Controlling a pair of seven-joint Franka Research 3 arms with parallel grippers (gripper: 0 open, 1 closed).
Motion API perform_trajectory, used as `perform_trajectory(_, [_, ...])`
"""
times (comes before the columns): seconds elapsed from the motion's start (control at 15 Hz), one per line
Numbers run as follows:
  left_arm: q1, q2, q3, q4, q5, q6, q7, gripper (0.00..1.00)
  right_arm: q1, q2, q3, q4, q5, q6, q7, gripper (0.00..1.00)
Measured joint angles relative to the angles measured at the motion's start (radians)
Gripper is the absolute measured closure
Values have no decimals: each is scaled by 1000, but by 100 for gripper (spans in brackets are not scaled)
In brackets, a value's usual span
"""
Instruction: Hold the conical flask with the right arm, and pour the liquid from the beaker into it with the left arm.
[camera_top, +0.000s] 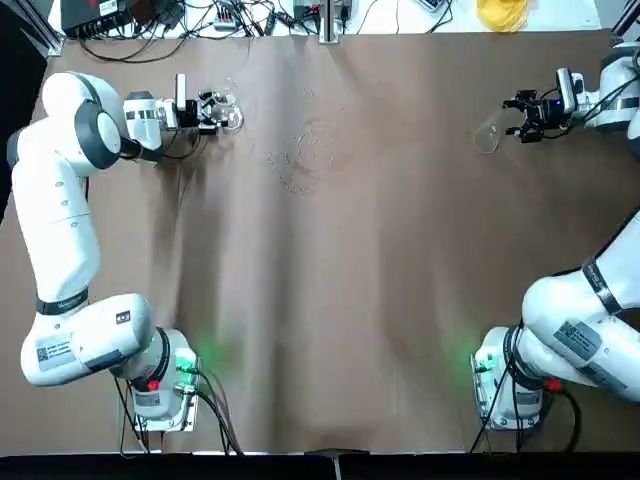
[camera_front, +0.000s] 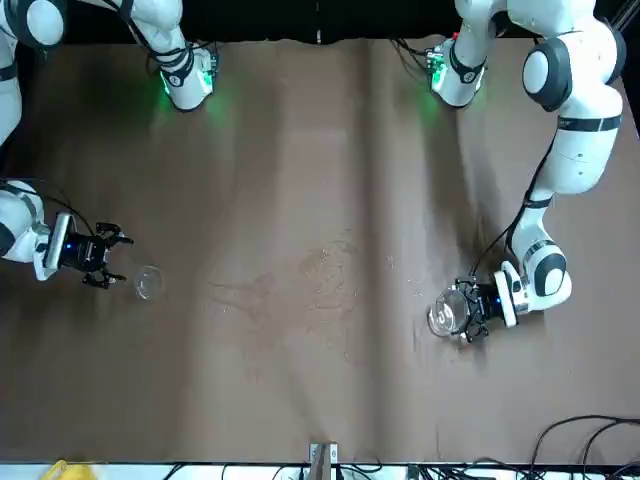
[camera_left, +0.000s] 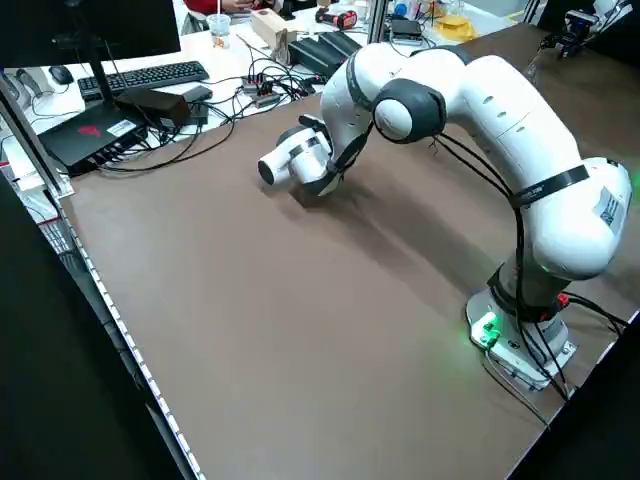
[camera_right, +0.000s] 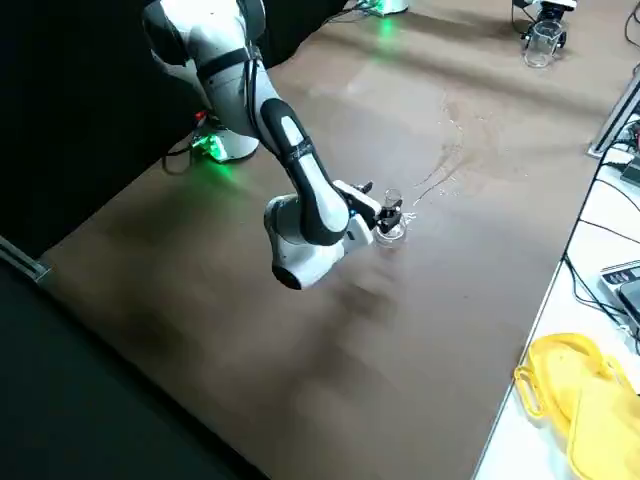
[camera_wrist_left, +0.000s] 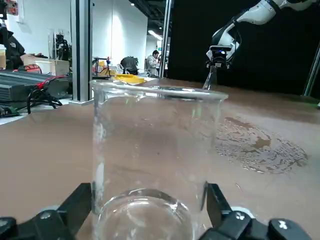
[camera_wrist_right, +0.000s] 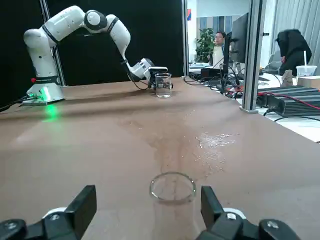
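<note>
Left tool (camera_top: 222, 108) flanked the beaker (camera_top: 228, 107) near the bench's far left edge, fingers apart, ready to clamp; right tool (camera_top: 508, 118), also spread, faced the conical flask (camera_top: 487, 136) far right.

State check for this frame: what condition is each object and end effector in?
beaker: upright on the table, between the left end effector fingers.
conical flask: upright, ungripped, just ahead of the right end effector.
left end effector: open, around the beaker.
right end effector: open, empty.
table: wet marks mid-table.
</note>
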Motion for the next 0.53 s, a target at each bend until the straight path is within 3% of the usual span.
perform_trajectory(0.33, [-4, 10, 0, 0, -13, 0, 72, 0, 7, 28, 14, 1, 12, -8, -50, 10])
perform_trajectory(0.53, [-5, 14, 0, 0, -79, 0, 78, 0, 15, 37, 17, 3, 13, -18, -51, 19])
